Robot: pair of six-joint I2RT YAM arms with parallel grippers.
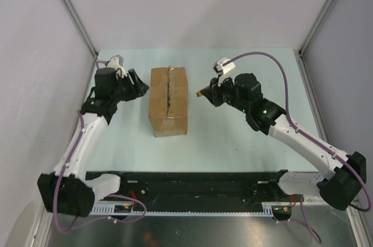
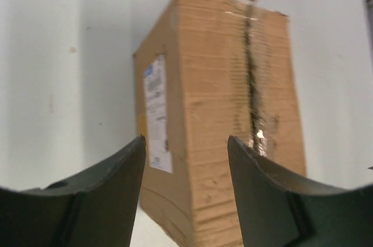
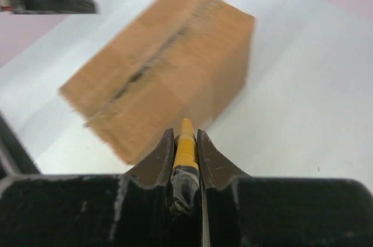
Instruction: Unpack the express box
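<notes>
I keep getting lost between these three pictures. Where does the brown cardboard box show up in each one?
Top view: box at the centre.
Left wrist view: box fills the middle, white label on its left face.
Right wrist view: box upper centre, blurred.
Shared landmark: the dark seam along its top.

Your right wrist view blurs the express box point(image 3: 157, 66); the yellow knife point(image 3: 185, 148) shows only a sliver, the rest buried in the right gripper point(image 3: 185, 133). From your left wrist, the label point(image 2: 156, 113) is unreadable, the box's base cropped.
</notes>
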